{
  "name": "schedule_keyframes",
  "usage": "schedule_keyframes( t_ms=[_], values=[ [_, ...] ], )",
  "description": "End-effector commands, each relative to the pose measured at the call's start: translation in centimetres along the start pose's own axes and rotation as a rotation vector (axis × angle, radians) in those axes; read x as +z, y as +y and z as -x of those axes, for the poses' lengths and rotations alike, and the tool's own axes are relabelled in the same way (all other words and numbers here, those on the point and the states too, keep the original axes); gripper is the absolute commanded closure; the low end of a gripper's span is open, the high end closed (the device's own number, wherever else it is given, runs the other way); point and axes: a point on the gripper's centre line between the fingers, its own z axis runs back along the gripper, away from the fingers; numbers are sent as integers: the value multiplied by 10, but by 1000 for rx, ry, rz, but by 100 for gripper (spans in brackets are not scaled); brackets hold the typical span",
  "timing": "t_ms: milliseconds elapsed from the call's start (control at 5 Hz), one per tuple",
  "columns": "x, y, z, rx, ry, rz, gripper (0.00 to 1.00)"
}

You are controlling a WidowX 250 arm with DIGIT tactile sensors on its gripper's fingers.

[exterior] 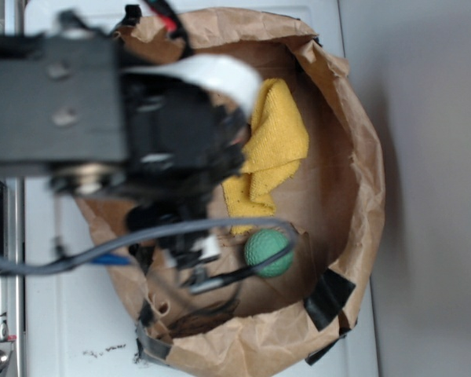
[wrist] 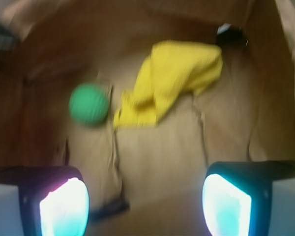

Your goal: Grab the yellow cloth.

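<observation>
The yellow cloth (exterior: 271, 149) lies crumpled on the floor of a brown paper bag (exterior: 361, 181) whose rolled rim stands on a white surface (exterior: 78, 330); in the exterior view it sits toward the bag's upper right wall, with the green ball (exterior: 268, 252) just beside its lower end, though the pictures do not settle whether the two touch. The gripper (wrist: 145, 204) hangs above the bag floor with its fingers (wrist: 64, 206) spread wide and nothing between them, well short of the cloth, which the wrist view shows ahead and slightly right of centre.
</observation>
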Motion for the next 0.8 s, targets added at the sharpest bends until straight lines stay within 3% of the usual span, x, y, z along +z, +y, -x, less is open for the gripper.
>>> schedule_keyframes(
  t_ms=[0,400,600],
  values=[
    [-6,13,-49,57,-16,24,0],
    [-64,-2,-76,75,-118,50,0],
    [-82,-8,-82,88,-111,61,0]
  ],
)
